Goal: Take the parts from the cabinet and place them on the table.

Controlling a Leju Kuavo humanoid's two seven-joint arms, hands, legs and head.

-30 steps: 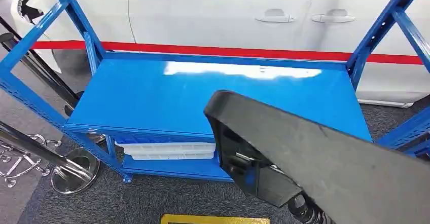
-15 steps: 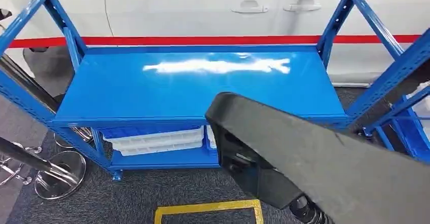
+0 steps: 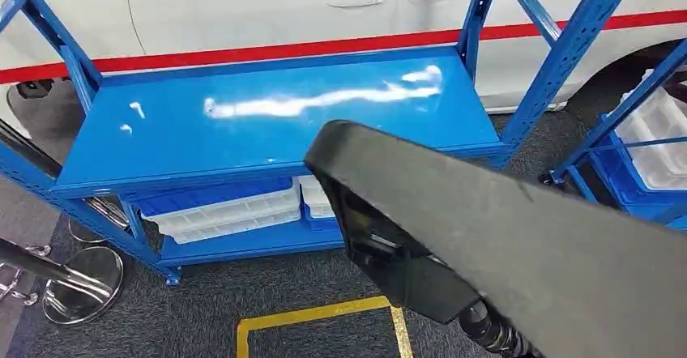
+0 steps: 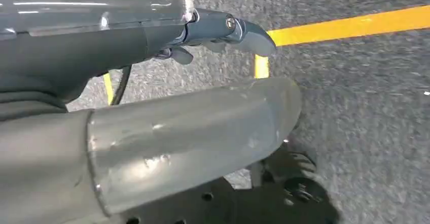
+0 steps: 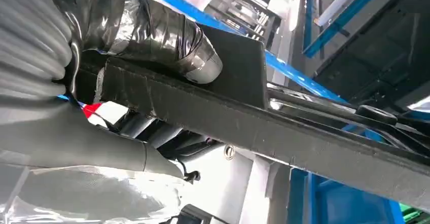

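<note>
- Head view: the whole scene shifts left and up against the picture 1 second ago, so the camera is turning right; the things themselves do not move. The blue rack [image 3: 267,123] now sits left of centre, and a second rack with white trays [image 3: 660,143] comes in at the right edge.
- Head view: the long black part [image 3: 502,236] stays in the same place in the picture, carried with the robot in front of the rack's top shelf.
- Left wrist view: the left hand [image 4: 152,102] hangs over grey carpet and a yellow floor line [image 4: 350,26]; it holds nothing, fingers loosely extended.
- Right wrist view: the right hand [image 5: 86,72] grips the black part, its thumb wrapped over the edge.
- Judgement: the part is out of the cabinet and the robot is turning toward the table; placing is not yet done.
</note>
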